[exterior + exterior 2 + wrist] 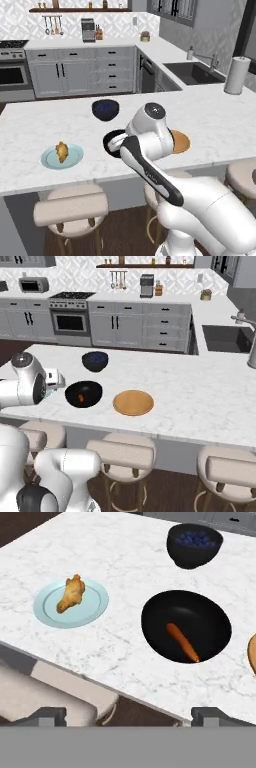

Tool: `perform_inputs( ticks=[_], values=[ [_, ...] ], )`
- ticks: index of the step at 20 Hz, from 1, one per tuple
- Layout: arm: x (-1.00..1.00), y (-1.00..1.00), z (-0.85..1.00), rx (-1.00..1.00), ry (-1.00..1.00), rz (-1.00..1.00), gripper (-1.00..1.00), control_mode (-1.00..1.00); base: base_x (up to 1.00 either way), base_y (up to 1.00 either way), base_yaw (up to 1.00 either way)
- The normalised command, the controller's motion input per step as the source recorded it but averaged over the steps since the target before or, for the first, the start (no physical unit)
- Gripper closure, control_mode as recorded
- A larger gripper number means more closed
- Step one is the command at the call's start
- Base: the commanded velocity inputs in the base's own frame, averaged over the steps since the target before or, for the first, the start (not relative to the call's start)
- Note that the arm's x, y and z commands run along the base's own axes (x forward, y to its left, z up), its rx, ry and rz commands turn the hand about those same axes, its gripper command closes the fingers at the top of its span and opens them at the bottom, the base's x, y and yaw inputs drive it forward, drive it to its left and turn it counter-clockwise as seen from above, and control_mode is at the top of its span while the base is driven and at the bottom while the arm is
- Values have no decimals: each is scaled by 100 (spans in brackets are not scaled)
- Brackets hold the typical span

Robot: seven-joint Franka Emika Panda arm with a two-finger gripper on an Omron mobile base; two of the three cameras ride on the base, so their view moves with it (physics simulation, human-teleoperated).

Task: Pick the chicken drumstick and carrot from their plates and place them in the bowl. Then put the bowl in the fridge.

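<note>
The golden-brown chicken drumstick (70,594) lies on the pale light-blue plate (95,609) at the left of the marble island. To its right the glossy black bowl (210,619) holds the orange carrot (182,642). The tan plate (133,402) sits bare, right of the bowl. My gripper (129,718) hovers above the island's front edge, nearer than the bowl and plate. It is open, its fingertips (47,716) wide apart with nothing between them. In the left base view my arm covers part of the black bowl (111,140). The fridge is out of view.
A dark bowl with blueberries inside (194,544) stands behind the black bowl. Padded stools (70,210) line the island's front edge. A paper towel roll (236,75) and a sink (192,72) are on the far right counter.
</note>
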Motion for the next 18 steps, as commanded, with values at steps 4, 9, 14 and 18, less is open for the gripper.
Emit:
perform_inputs(
  ticks=[4, 9, 14, 18],
  values=[
    [0, 0, 0, 0, 0, 0, -100, 100, 0, 86, -11],
    [58, 6, -2, -1, 3, -12, -100, -100, 0, 6, -4],
    [75, 44, -41, 0, 13, -10, -100, -100, 0, 0, 0],
    [56, 96, -47, 0, 21, 0, -100, -100, 0, 0, 0]
  ],
)
